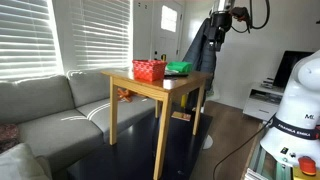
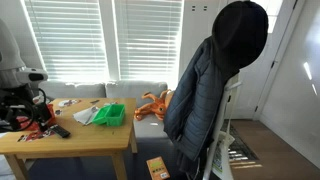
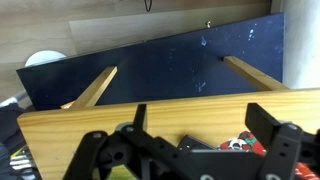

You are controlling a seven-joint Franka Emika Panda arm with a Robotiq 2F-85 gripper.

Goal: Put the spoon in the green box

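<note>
The green box [image 1: 178, 67] is low and sits on the wooden table [image 1: 170, 88] next to the red latticed basket [image 1: 149, 70]. It also shows in an exterior view [image 2: 110, 115] at mid-table. My gripper [image 2: 25, 100] hangs high over the table's end, apart from the green box. In the wrist view the gripper [image 3: 200, 125] is open and empty, its two fingers wide apart. Between them lie bare table wood, a black object [image 3: 195, 143] and a red-and-white patterned item [image 3: 240, 143]. I cannot make out the spoon for certain.
A black remote [image 2: 60, 131] and a pale object [image 2: 85, 113] lie on the table. A dark jacket hangs on a stand [image 2: 215, 90] beside the table. An orange toy [image 2: 152, 103] lies on the grey couch [image 1: 50, 105].
</note>
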